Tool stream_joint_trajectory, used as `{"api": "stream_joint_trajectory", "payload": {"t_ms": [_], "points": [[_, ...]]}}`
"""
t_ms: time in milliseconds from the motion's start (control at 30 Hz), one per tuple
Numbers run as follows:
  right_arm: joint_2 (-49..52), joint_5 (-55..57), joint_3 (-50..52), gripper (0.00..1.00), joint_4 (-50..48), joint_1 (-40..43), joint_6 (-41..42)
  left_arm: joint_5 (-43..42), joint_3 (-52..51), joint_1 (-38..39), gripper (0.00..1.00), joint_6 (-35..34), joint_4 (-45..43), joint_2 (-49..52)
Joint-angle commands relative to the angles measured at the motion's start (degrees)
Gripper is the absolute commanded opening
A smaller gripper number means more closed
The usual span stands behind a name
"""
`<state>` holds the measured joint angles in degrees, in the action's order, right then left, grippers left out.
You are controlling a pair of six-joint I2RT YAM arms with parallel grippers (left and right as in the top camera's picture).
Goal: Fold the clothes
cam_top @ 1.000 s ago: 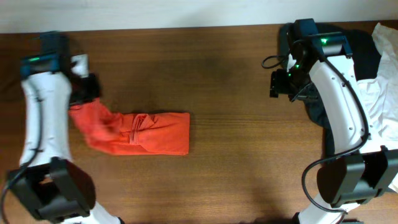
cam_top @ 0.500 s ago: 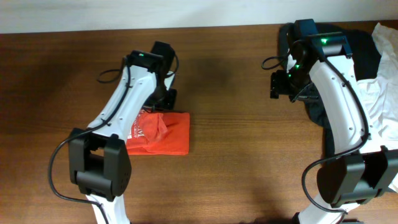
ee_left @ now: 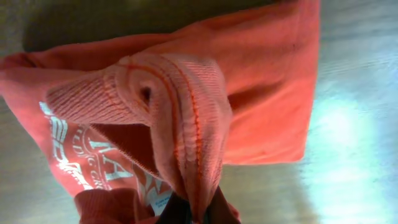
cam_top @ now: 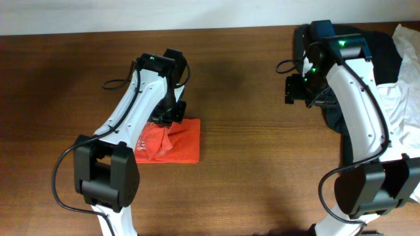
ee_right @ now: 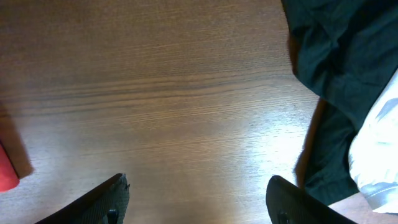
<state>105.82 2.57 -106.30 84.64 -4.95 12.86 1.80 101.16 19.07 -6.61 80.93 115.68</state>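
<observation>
The clothes, a red-orange T-shirt (cam_top: 177,143) with white lettering, lie in a compact bundle on the brown table left of centre. My left gripper (cam_top: 172,113) hangs over the bundle's top edge. In the left wrist view the left gripper (ee_left: 198,214) is shut on a ribbed fold of the T-shirt (ee_left: 186,106), which is pulled up toward the camera. My right gripper (cam_top: 293,88) hovers at the right rear of the table. It shows open over bare wood in the right wrist view (ee_right: 199,193). A red corner of the T-shirt (ee_right: 6,173) peeks in at that view's left edge.
A black garment (cam_top: 387,56) and a white garment (cam_top: 408,92) are piled at the table's right edge, behind and under my right arm. In the right wrist view the black garment (ee_right: 348,56) and the white garment (ee_right: 379,155) lie just right of the open fingers.
My left arm has swung from the far left across to the shirt's right part, carrying the held cloth over itself. The shirt is now a shorter bundle. The right arm has not moved.
</observation>
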Motion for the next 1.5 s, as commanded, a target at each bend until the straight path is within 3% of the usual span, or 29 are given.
{"api": "stream_joint_trajectory", "payload": {"t_ms": [0,100,133,167,233,433,600,767,933,1067,1367,1467], "points": [[0.3,0.7,-0.1,0.75,0.0,0.1,-0.4,-6.4,1.8,0.7,0.0,-3.2,-2.4,-0.1],[0.3,0.7,-0.1,0.75,0.0,0.1,-0.4,-6.8,1.8,2.1,0.03,-3.2,-3.3,0.3],[0.3,0.7,-0.1,0.75,0.0,0.1,-0.4,-6.8,1.8,2.6,0.45,-3.2,-3.3,0.5],[0.3,0.7,-0.1,0.75,0.0,0.1,-0.4,-7.0,1.8,2.8,0.62,-3.2,-3.3,0.5],[0.3,0.7,-0.1,0.75,0.0,0.1,-0.4,-8.2,1.9,3.1,0.66,-3.2,-3.3,0.5],[0.3,-0.2,-0.1,0.82,0.0,0.1,-0.7,-18.3,11.0,-0.9,0.67,1.1,-1.7,-0.3],[0.6,-22.8,-0.1,0.78,-3.1,-0.9,-15.5,-16.6,17.3,-11.2,0.68,1.0,-2.1,-1.3],[2.5,-31.5,-0.1,0.74,-9.6,-7.6,-16.7,-16.6,16.2,-20.3,0.68,0.5,-2.6,0.7],[7.9,-31.6,-0.1,0.79,-14.0,-19.4,-16.8,-16.6,13.2,-24.1,0.68,0.8,-1.1,5.2],[12.0,-24.4,-0.1,0.84,-22.4,-29.7,-16.7,-16.6,9.3,-24.1,0.69,1.1,-1.9,10.2],[16.1,-22.8,0.0,0.86,-29.3,-37.5,-16.7,-16.6,4.2,-24.1,0.69,1.1,-5.5,15.1],[18.7,-22.9,0.0,0.81,-29.9,-38.2,-16.7,-16.6,4.1,-24.1,0.69,1.1,-5.5,15.1]]}}
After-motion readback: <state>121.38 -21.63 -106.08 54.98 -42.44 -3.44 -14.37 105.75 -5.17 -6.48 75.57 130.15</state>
